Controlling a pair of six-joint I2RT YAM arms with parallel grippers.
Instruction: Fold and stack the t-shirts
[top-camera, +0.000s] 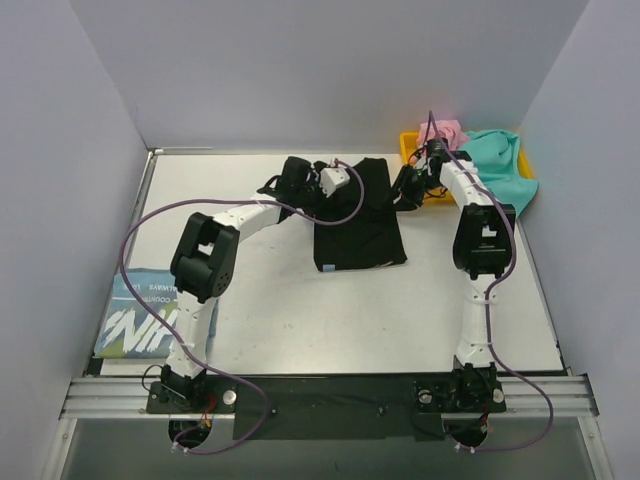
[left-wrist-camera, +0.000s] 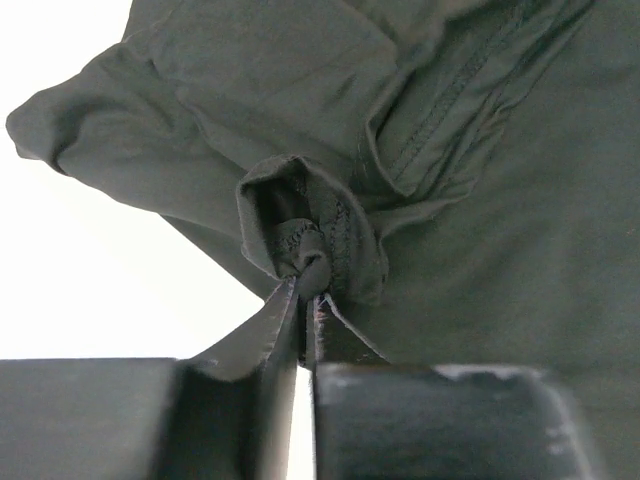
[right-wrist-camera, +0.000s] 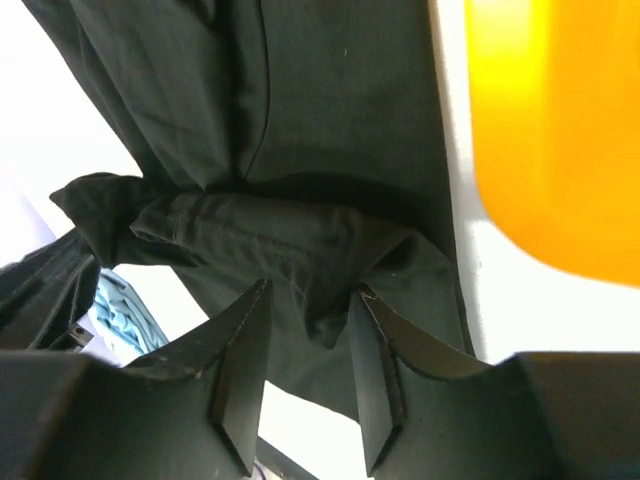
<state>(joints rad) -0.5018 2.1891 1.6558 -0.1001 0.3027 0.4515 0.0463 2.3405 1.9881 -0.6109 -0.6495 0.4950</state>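
Note:
The black t-shirt lies partly folded mid-table. My left gripper is at its upper left edge; in the left wrist view the left gripper is shut on a bunched fold of black t-shirt. At the shirt's upper right edge, my right gripper stands open. Seen from the right wrist, a loose fold of black t-shirt hangs unclamped between the parted fingers of the right gripper. The pink t-shirt and teal t-shirt lie heaped at the back right. The light blue t-shirt lies at the near left.
The yellow tray stands at the back right under the pink and teal cloth, and the yellow tray is close to the right gripper. Grey walls enclose the table on three sides. A metal rail runs along the near edge.

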